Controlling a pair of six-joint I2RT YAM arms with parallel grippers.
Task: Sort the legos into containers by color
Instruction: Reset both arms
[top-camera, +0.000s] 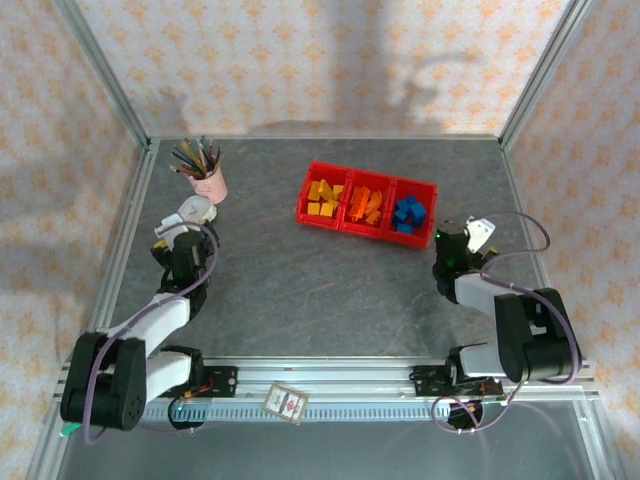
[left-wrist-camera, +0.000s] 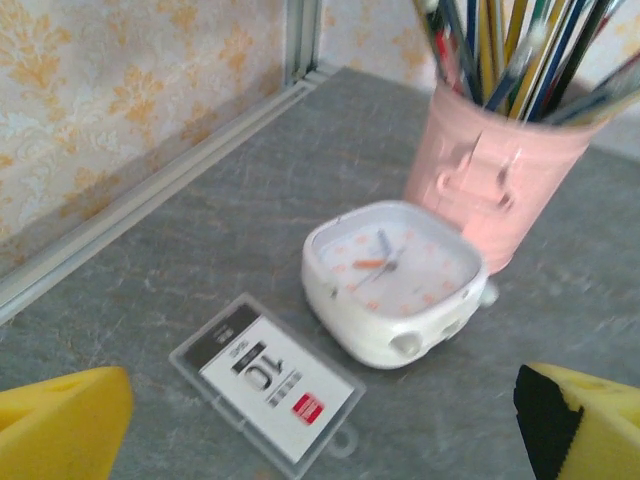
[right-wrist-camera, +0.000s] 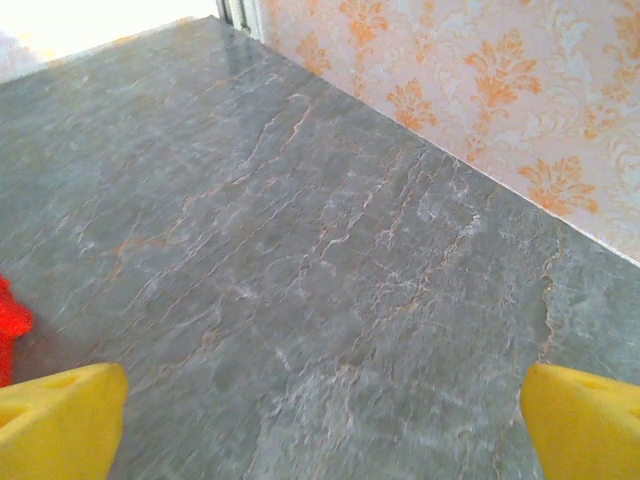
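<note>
The red three-compartment tray (top-camera: 345, 226) sits at the middle back of the table. Its left compartment holds yellow bricks (top-camera: 322, 198), the middle one orange bricks (top-camera: 367, 204), the right one blue bricks (top-camera: 408, 215). My left gripper (top-camera: 176, 232) is raised at the left, well away from the tray; its yellow fingers (left-wrist-camera: 60, 425) stand wide apart and open, with nothing between them. My right gripper (top-camera: 468, 236) sits just right of the tray, open and empty (right-wrist-camera: 320, 430). A sliver of the red tray (right-wrist-camera: 10, 330) shows at the left edge of the right wrist view.
A pink cup of pencils (top-camera: 207, 178) stands at the back left, with a white clock (left-wrist-camera: 392, 275) and a clear plastic card case (left-wrist-camera: 268, 375) just in front of my left gripper. Another card (top-camera: 285, 402) lies on the front rail. Patterned walls enclose the table.
</note>
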